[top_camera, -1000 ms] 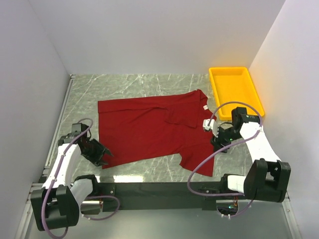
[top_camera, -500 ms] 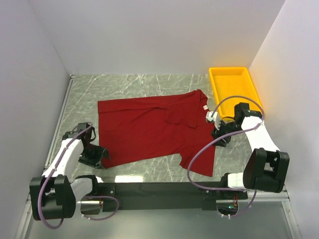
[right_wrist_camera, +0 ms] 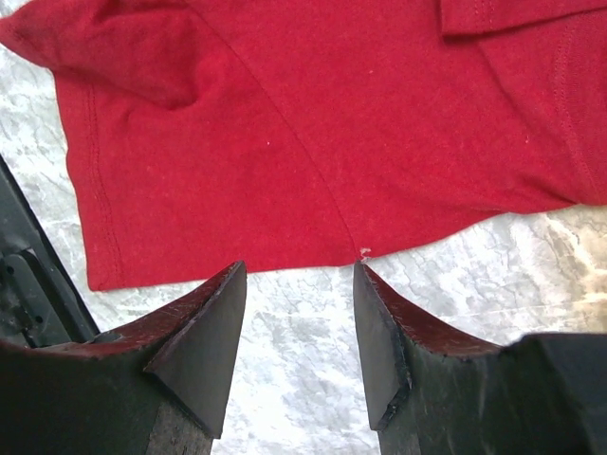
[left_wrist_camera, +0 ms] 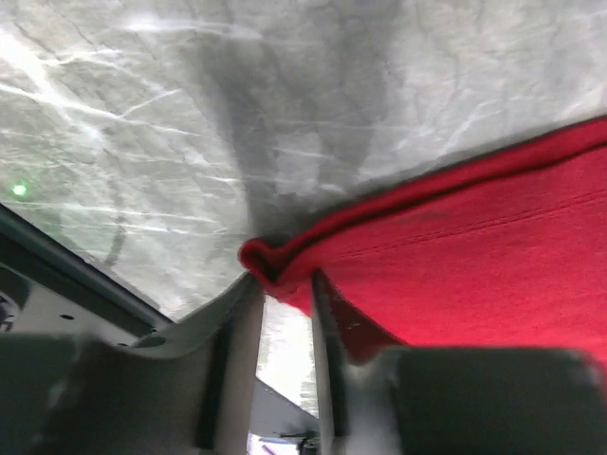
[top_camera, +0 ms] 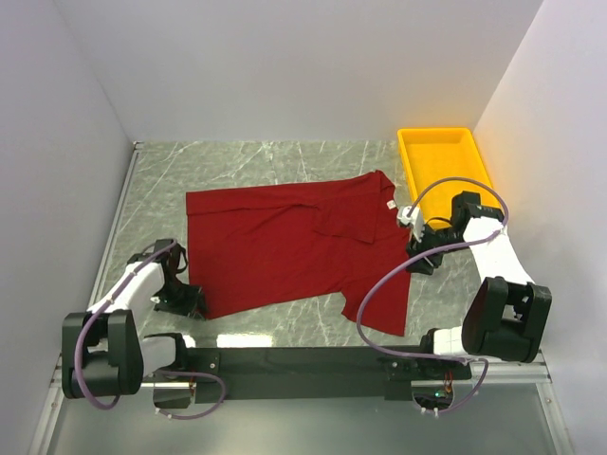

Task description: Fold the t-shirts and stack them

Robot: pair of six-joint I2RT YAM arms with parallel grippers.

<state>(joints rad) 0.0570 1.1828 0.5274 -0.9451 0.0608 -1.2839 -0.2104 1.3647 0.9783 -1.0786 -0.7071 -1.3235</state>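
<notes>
The dark red t-shirt lies spread flat on the marble table, collar and white tag to the right. My left gripper is at the shirt's near left corner. In the left wrist view the gripper has its jaws close together, and the corner of the t-shirt is bunched between the tips. My right gripper is open and empty at the shirt's right edge. In the right wrist view the gripper is over bare table just short of the t-shirt's hem.
A yellow plastic tray stands at the far right by the right wall. White walls close in the table on the left, back and right. A black bar runs along the near edge between the arm bases.
My left gripper has come in lower and closer to the shirt's near left corner. My right gripper has shifted slightly farther along the shirt's right edge. The shirt has not moved.
</notes>
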